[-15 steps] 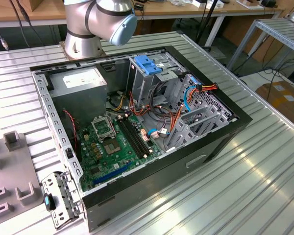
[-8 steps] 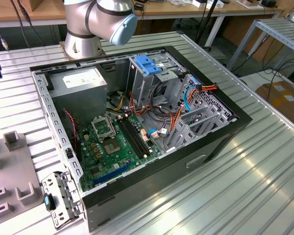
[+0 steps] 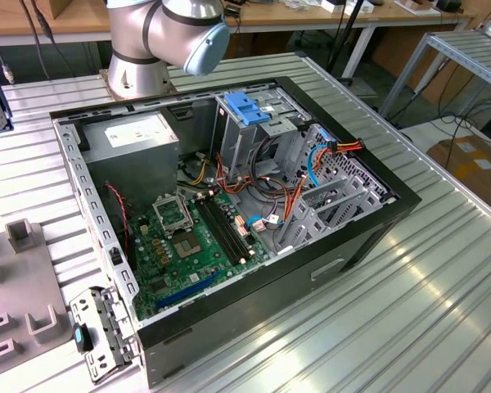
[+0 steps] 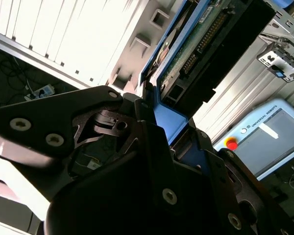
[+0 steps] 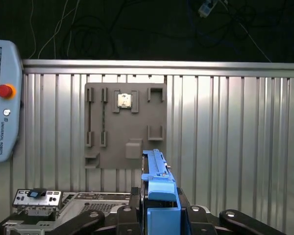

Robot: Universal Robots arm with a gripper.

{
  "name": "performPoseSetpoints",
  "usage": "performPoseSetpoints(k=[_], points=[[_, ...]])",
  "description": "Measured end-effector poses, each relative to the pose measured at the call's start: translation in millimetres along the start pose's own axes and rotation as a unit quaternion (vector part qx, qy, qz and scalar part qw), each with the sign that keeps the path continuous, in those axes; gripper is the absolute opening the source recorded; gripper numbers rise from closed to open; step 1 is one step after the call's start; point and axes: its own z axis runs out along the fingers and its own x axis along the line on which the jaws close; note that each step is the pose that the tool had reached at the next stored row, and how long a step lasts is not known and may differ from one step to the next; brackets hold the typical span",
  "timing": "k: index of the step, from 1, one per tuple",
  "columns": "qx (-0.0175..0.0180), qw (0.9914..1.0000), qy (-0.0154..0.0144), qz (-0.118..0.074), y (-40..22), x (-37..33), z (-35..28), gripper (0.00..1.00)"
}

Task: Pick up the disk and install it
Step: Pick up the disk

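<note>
Lettering along the teach pendant point(image 5: 5, 122), white sticker point(image 3: 139, 129) print illegible

My ribbed metal surface point(image 3: 442, 311) gleams under bright light. Beyond it I see a wooden surface point(image 3: 74, 20); at the exterior view's right, a metal rack point(image 3: 466, 51) and a cardboard box point(image 3: 475, 160) on the floor.

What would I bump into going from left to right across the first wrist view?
grey control pendant with a red button → grey plastic holder plate → blue-railed metal disk
</note>
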Motion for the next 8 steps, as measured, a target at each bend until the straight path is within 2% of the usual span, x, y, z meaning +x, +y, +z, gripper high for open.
performPoseSetpoints(k=[8], points=[[0.0000, 1.00000, 0.0000, 0.000, -10.4, 0.1, 1.8, 0.37]])
